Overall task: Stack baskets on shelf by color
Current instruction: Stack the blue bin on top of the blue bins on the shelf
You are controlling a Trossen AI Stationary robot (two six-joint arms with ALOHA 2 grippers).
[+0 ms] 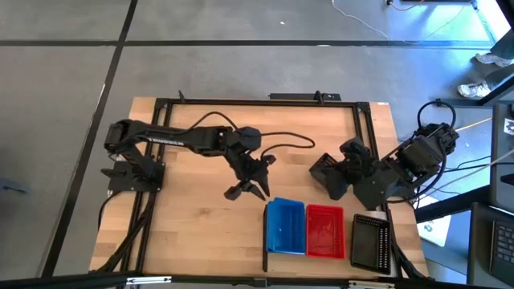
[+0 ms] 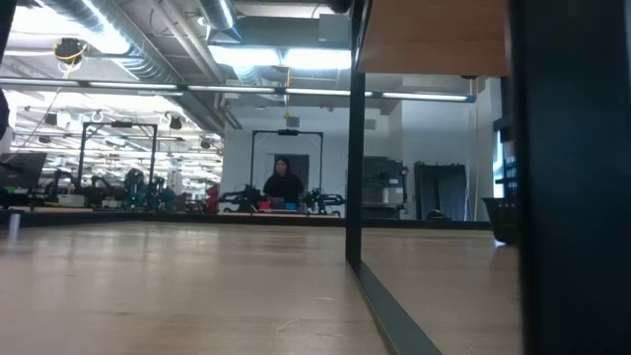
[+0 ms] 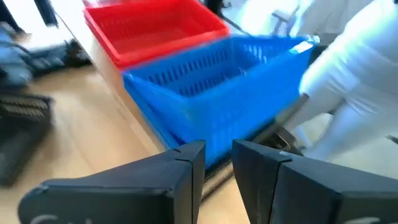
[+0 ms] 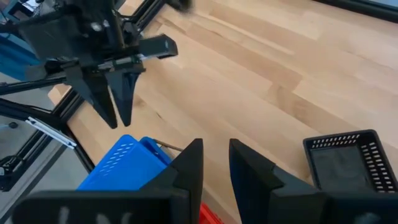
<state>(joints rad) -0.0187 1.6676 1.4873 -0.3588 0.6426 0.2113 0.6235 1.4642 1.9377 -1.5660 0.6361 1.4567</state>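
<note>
My left gripper (image 1: 250,186) hangs just beside the blue basket (image 1: 286,225), on the side of it away from the red basket (image 1: 324,231), and a little toward the far edge of the table (image 1: 193,233). My fingers (image 3: 186,171) stand close together with only a thin gap, and nothing is between them; I hold nothing here.

The blue basket lies straight in front of these fingers, near but not touching. Its long axis runs from the near table edge to the far one, and its long side faces the red basket, which touches it. Its open mouth points up. A thin black bar (image 1: 265,238) runs along the blue basket's free long side, the side where my left gripper is.

Beyond the red basket stands the black basket (image 1: 370,241), a little apart from it, with the same long axis and also mouth up. Each colour may be a stack, but I cannot count the layers.

My right gripper (image 1: 328,178) waits behind the red basket, toward the far edge, fingers nearly closed and empty.

I judge that my left arm is nearer to the blue basket, my right arm nearer to the black one.
</note>
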